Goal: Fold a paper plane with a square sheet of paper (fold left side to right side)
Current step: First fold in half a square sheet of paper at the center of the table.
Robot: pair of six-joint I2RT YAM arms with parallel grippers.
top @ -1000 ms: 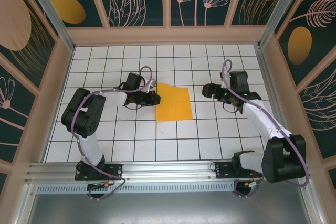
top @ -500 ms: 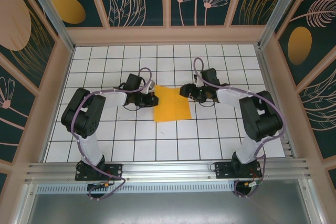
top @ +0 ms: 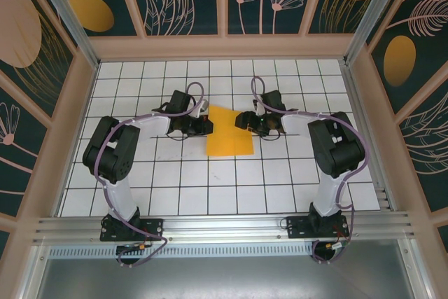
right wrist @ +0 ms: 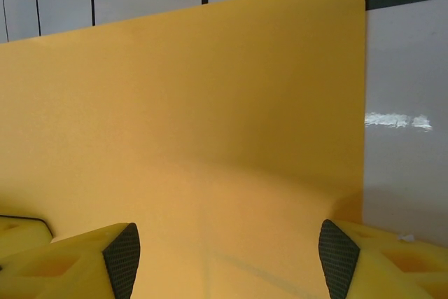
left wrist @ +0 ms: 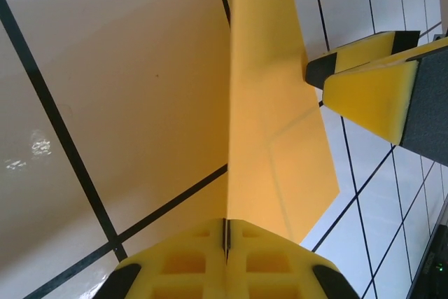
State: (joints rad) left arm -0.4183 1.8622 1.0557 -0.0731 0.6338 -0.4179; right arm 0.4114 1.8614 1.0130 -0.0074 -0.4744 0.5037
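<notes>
Both arms reach inward, low. Left gripper (left wrist: 225, 232) pinches raised left edge of thin orange-yellow square paper sheet (top: 229, 138); right gripper (right wrist: 227, 253) jaws spread over right edge.

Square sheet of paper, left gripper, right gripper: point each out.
square sheet of paper (top: 231, 136): top view, its middle.
left gripper (left wrist: 226, 223): left wrist view, fingertips shut on paper edge.
right gripper (right wrist: 227, 250): right wrist view, midway between open fingertips.

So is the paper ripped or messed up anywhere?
No rip shows. The square sheet of paper has its left edge standing up off the table, pinched in the left gripper. That looks like folding, not damage.
</notes>
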